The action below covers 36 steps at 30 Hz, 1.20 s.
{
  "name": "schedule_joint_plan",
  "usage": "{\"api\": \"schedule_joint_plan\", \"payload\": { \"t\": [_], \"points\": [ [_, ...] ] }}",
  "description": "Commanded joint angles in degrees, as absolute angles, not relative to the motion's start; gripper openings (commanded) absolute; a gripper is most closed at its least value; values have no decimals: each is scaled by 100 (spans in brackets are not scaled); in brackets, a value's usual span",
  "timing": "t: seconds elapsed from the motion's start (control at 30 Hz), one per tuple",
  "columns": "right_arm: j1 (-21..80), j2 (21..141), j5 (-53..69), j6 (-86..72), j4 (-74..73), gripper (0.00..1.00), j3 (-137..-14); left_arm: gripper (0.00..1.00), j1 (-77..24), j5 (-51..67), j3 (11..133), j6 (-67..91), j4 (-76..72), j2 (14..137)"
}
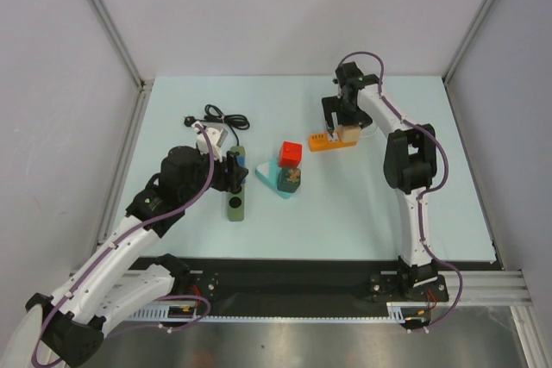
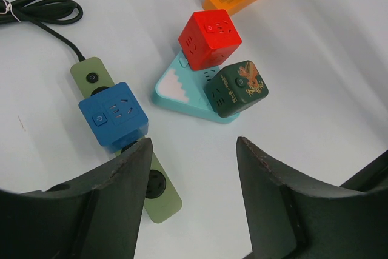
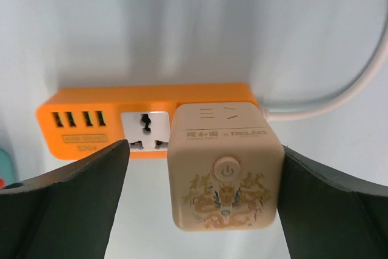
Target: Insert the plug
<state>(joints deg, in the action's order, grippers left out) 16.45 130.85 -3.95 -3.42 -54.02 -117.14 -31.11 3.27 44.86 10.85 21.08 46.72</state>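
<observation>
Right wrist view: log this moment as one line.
right tool open | straddling beige cube on orange power strip | left tool open, empty

A pale mint surface [image 1: 388, 213] sits inside plain white walls [image 1: 285, 6], with aluminium posts [image 1: 103, 16] at its far corners; a black strip [image 1: 293, 275] and metal rail [image 1: 483, 286] line its near edge under soft, even light

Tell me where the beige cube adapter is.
The beige cube adapter sits on the right end of the orange power strip, beside its empty white socket, between the right gripper's open fingers; in the top view, right of centre, far side.
</observation>
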Motion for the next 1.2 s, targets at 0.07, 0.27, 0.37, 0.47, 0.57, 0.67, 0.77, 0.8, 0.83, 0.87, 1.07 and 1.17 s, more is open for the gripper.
{"api": "schedule_joint_plan", "payload": {
  "t": [0.07,0.27,0.37,0.47,0.57,0.67,0.77,0.8,0.83,0.87,1.07,1.17],
  "points": [
    [1644,12824,-554,-325,-5607,100,-12453,65,-3094,290,4482,958,1942,4614],
    [1626,12236,-914,-378,-5923,100,-12341,67,-3094,272,4517,967,1951,4641],
    [1687,11341,-871,-527,-5610,100,-11446,70,-3094,281,4701,1002,1986,4719],
    [1775,10251,-537,-685,-5091,100,-10409,75,-3094,395,5062,1090,2039,4781],
    [1863,9231,-221,-940,-4730,100,-9635,83,-3094,571,5466,1169,2039,4816],
    [1995,8142,-62,-1482,-4300,100,-8835,99,-3094,747,5791,1230,2057,4808],
    [2092,7055,-62,-1914,-3747,100,-7924,100,-3094,738,5994,1301,2057,4737],
    [2083,6814,147,-1977,-3588,100,-7701,100,-3094,712,6055,1336,2048,4703],
    [2057,6533,254,-1995,-3273,100,-7438,100,-3094,642,6073,1353,2048,4667],
    [2048,6156,272,-1995,-3183,100,-7105,100,-3094,555,6099,1380,2048,4667],
    [1934,5362,817,-2197,-2848,100,-6663,100,-3094,703,5977,1353,1864,4413],
    [1925,5265,826,-2206,-2725,100,-6478,100,-3094,896,5792,1468,1530,4150]
  ]
}}
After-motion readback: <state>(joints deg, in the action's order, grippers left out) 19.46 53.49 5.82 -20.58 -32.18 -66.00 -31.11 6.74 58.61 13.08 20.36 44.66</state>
